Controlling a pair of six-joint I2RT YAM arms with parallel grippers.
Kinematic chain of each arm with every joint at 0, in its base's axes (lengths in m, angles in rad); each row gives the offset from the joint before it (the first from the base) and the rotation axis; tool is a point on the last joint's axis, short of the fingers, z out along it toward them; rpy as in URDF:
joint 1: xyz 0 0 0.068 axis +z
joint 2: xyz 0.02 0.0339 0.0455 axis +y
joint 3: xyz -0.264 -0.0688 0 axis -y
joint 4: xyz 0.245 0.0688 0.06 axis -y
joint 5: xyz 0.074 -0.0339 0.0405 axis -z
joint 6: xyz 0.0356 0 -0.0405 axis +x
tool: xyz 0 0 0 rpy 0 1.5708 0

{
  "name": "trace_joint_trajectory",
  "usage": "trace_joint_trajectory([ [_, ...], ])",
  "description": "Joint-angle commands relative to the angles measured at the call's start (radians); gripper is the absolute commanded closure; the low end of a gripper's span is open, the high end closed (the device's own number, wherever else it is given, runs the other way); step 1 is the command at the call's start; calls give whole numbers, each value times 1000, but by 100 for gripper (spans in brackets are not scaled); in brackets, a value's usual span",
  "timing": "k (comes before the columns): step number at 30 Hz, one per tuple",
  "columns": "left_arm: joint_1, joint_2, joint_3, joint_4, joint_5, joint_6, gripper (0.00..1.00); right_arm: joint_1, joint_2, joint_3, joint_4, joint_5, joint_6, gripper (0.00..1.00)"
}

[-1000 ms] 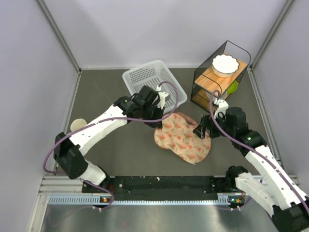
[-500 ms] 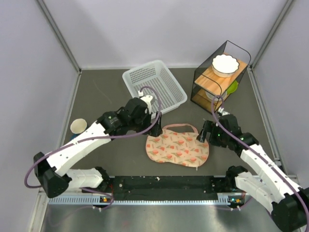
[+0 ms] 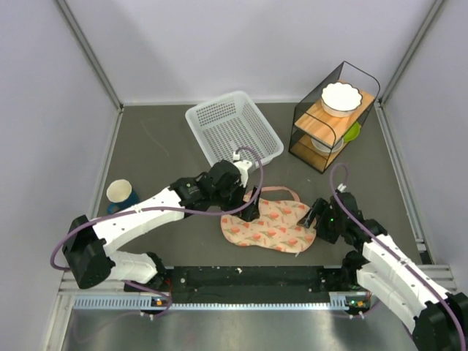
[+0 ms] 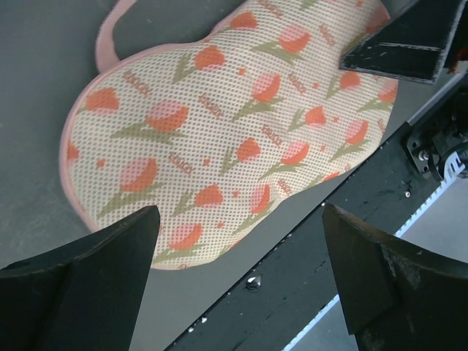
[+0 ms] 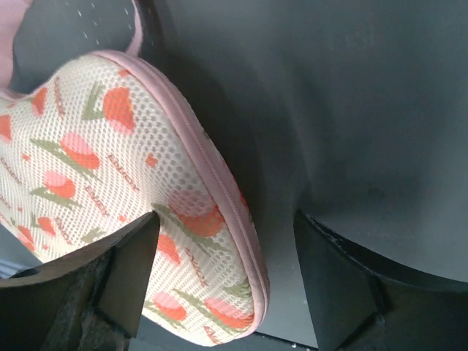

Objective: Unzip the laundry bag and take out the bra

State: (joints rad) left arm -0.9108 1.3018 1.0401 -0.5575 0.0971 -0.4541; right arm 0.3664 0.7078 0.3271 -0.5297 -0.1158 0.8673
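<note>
Poised over the laundry bag (image 3: pixel 267 227) with left gripper (image 4: pixel 240 219) spread wide; straddling its right end with right gripper (image 5: pixel 227 219), also unclenched, seemingly to pin it flat for unzipping.

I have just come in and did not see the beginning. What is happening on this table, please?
Two robot arms are working on a tulip-print laundry bag that lies flat on the table. The left pincer hovers open above the bag. The right pincer is open at the bag's other end, with the pink edge between its fingers. The bag looks closed, and no bra can be seen outside it.
</note>
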Motion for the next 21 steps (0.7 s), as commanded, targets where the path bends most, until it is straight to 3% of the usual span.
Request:
trace_joint_trajectory([
  [1, -7, -26, -61, 220, 127, 90, 1, 8, -31, -33, 111, -36, 32, 33],
  [2, -7, -18, -63, 240, 150, 98, 1, 6, -40, -34, 108, -33, 30, 51],
  [4, -13, 13, -63, 290, 182, 101, 2, 8, -74, -23, 108, -36, 19, 68],
  [5, -32, 20, -69, 310, 159, 107, 2, 8, -85, -16, 106, -41, 19, 86],
  [7, -62, 33, -92, 371, 86, 140, 2, 8, -93, 19, 97, -50, 32, 100],
  [12, -161, 28, -135, 516, -124, 304, 1, 6, 39, 176, -25, -58, 97, 100],
  [17, -249, -13, -196, 645, -129, 446, 1, 8, 234, 381, -179, -128, 134, 100],
  [21, -298, -53, -256, 723, -132, 518, 1, 8, 315, 432, -181, -189, 159, 100],
])
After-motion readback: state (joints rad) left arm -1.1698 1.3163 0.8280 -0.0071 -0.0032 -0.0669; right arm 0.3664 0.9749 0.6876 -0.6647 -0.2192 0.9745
